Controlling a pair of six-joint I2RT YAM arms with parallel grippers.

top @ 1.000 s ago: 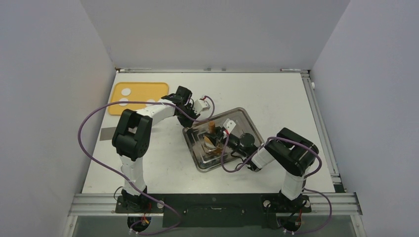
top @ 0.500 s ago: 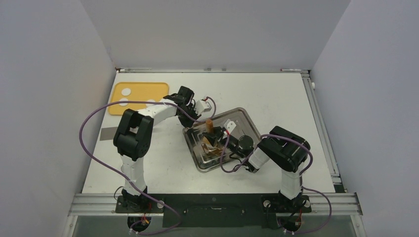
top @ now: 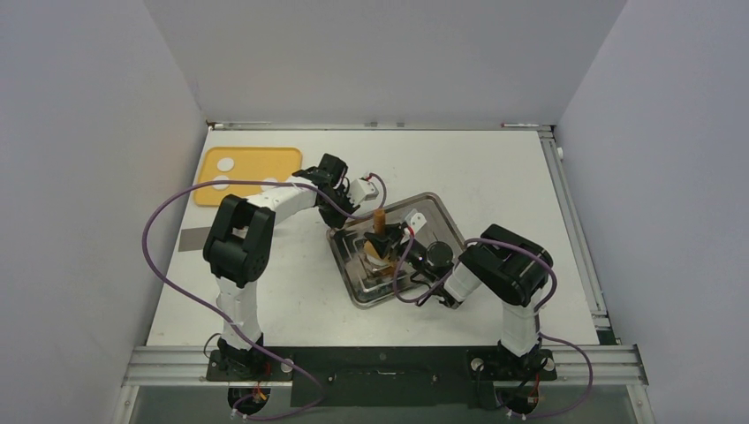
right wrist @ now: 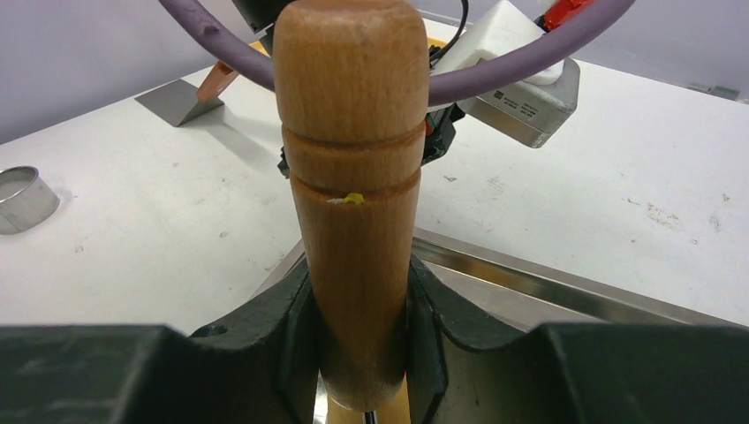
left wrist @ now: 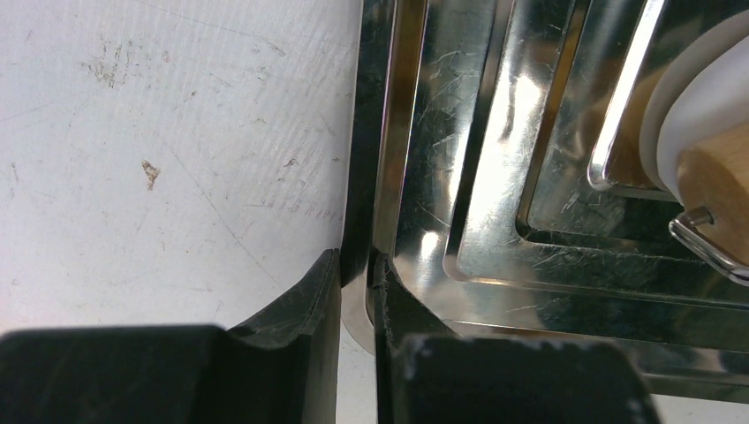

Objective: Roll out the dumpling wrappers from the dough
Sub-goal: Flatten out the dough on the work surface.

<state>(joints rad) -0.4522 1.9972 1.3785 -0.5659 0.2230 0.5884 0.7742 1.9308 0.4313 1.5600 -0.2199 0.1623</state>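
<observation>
**A:** Left arm pose?

**B:** Elbow is raised over the left side of the table [top: 495, 168]. The forearm reaches toward the far right and the wrist is down at the left corner of the steel tray [top: 439, 219]. The left gripper [left wrist: 356, 262] is pinched on the tray's rim, with the rim sandwiched between both fingers.

**A:** Right arm?

**B:** Folded tight, elbow high just right of the tray, forearm pointing left over it. The right gripper [right wrist: 358, 291] is clamped on the wooden rolling pin handle [right wrist: 351, 132], which sticks out well past the fingers.

**A:** Where's the dough?

**B:** One piece is in the tray under the pin; the rest is on the yellow mat [top: 256, 163] at the far-left corner, well apart from the tray. Two lumps show clearly, and a third sits at the mat's right edge, just beside the left forearm.

**A:** Any wrapper?

**B:** Cannot tell. The tray floor under the pin is hidden by the right gripper. The left wrist view shows a white curved piece touching the pin's wood, but I can't tell if that dough is a wrapper yet.

**A:** Anything else?

**B:** A metal ring [right wrist: 22, 199] and a gray scraper [top: 190, 238] lie on the table, left of the tray.
</observation>
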